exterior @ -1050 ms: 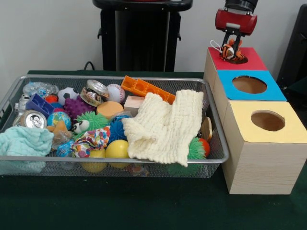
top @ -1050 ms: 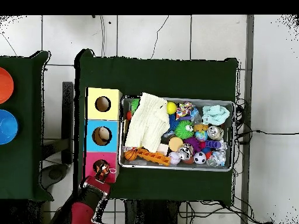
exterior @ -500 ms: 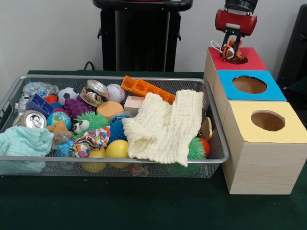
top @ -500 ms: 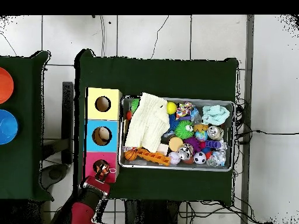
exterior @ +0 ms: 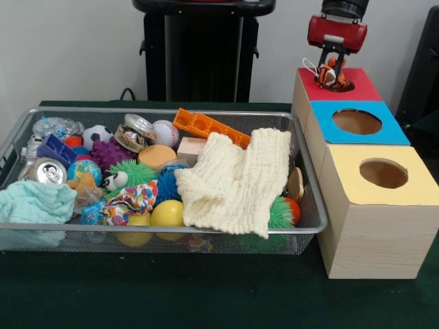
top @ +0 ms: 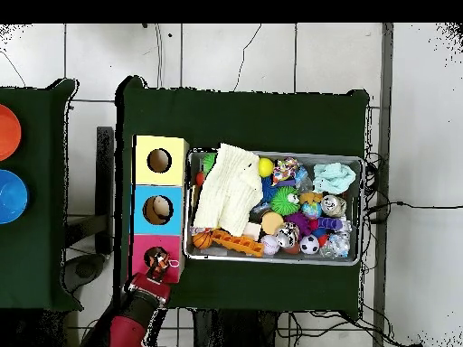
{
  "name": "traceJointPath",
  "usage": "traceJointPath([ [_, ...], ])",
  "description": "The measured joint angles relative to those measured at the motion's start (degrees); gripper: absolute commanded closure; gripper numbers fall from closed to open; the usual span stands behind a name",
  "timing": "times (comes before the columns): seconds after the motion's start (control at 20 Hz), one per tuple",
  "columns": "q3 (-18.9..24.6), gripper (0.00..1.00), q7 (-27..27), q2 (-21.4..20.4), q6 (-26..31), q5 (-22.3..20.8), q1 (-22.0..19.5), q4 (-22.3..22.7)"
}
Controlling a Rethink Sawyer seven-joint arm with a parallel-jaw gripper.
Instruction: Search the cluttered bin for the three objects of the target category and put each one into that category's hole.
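My gripper (exterior: pixel 330 63) hangs from the red wrist over the red-topped box (exterior: pixel 363 86), shut on a small orange, white and black striped soft toy (exterior: pixel 326 74). The toy dangles right at the round hole (exterior: pixel 343 86) in that box, its lower part at the rim. In the overhead view the toy (top: pixel 159 263) lies over the red box (top: pixel 142 256), with the gripper (top: pixel 155 271) beside it. The wire bin (exterior: pixel 164 228) to the left is full of mixed objects: balls, spiky toys, a can and an orange block.
A blue-topped box (exterior: pixel 394 130) and a yellow-topped box (exterior: pixel 411 188) stand in a row with the red one, right of the bin. A cream cloth (exterior: pixel 236 181) covers part of the bin; a teal cloth (exterior: pixel 34 202) lies at its left. Orange (top: pixel 7 132) and blue (top: pixel 9 195) bowls sit on a separate table.
The gripper keeps its hold on the striped toy over the red hole. No shift of the arm shows in the overhead view.
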Motion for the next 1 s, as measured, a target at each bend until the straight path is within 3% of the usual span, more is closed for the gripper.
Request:
traceJointPath([
  [0.3, 0.0, 1.0, 0.0, 1.5, -3.6, -0.5, 0.2, 0.0],
  [1.0, 1.1, 1.0, 0.0, 8.8, -22.0, -3.7, -0.6, 0.3],
])
